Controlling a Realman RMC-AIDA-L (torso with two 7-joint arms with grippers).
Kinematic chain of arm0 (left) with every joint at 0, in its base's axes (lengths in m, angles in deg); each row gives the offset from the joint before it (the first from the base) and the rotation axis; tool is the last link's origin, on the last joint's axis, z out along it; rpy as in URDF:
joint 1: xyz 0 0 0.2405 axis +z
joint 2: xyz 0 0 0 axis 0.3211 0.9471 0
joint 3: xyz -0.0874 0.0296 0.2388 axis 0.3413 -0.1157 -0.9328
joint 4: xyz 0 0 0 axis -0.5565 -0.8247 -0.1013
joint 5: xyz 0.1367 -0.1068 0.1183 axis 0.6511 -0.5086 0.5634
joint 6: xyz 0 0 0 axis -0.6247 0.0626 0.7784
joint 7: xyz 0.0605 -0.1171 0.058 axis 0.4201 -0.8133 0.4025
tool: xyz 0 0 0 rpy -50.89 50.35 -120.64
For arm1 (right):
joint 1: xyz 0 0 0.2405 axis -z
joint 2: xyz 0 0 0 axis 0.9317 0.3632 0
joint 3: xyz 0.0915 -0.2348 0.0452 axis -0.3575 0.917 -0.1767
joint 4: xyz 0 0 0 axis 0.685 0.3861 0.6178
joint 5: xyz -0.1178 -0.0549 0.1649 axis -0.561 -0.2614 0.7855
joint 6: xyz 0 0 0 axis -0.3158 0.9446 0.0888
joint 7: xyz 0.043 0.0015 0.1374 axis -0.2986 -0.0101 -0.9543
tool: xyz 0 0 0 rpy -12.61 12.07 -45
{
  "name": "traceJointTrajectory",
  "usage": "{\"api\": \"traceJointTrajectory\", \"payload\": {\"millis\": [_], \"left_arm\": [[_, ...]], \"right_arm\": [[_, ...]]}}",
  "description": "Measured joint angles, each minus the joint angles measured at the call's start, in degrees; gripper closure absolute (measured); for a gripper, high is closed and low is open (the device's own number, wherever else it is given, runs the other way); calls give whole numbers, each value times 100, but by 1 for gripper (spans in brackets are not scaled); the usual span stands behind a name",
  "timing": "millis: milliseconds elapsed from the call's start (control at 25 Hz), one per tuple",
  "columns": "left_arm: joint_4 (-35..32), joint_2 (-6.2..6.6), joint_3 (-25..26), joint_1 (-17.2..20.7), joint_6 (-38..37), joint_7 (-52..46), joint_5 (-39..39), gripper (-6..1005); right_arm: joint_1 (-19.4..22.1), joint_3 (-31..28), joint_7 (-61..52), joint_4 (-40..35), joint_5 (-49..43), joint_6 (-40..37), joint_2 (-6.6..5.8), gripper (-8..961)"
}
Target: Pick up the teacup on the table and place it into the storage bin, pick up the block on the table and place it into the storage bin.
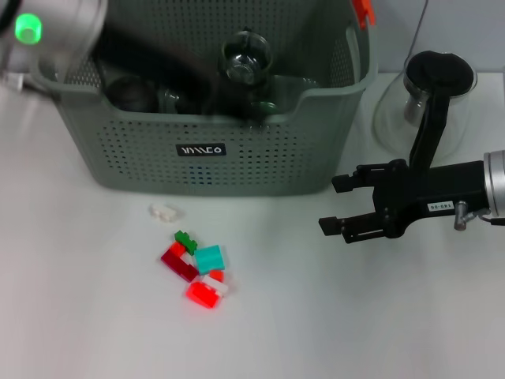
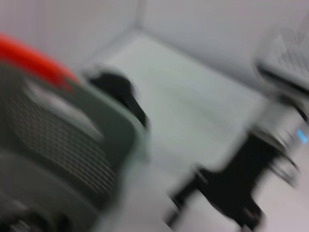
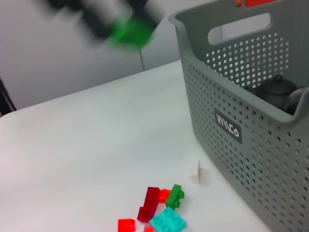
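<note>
Closest in, a little pile of blocks (image 1: 196,271) sat on the white bench (image 1: 79,316) – red, green, teal, with one white piece (image 1: 163,212) off by itself nearer the bin (image 1: 213,150). Right end effector (image 1: 335,204) hovered low beside them, fingers spread wide, holding nothing. Farther back, the left end effector (image 1: 237,95) was up in front of the bin's rim by a glass teacup (image 1: 245,57) – its grip I couldn't tell.
</note>
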Motion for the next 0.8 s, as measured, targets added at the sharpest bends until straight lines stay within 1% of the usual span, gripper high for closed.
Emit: {"api": "traceJointTrajectory", "payload": {"millis": [80,160,200,240,280,320,360,440,560,680,800], "left_arm": [[478,265,31,-313,485,39,231,563],[1093,481,-30,-575,978,39,557,562],[1404,561,-37,-693,1243,46,737,562],[1404,561,-37,-693,1243,46,737,562],[1912,647,-52,-852,1658,93,955,562],[2114,673,-57,-904,1820,121,1024,562],[2343,687,-75,-963,2138,166,1137,562],[2472,669,-121,-995,2525,173,1346,562],[2458,596,-226,-1010,2825,141,1722,463],[2189,483,-276,-1001,2776,115,1953,364],[1521,290,-287,-855,2445,220,1966,279]], "right_arm": [[6,-5,-10,-8,0,-25,0,100],[15,-9,-16,-12,0,-46,1,100],[17,-10,-18,-14,1,-65,2,100],[18,-11,-19,-16,2,-69,2,100],[18,-12,-19,-17,7,-75,2,100],[19,-13,-19,-18,11,-77,2,100],[19,-13,-20,-19,15,-78,2,100],[19,-13,-22,-20,21,-84,2,100],[6,-13,-37,-21,24,-88,2,100],[-10,-13,-41,-21,26,-90,3,100],[-28,-12,-42,-21,26,-74,3,100]]}}
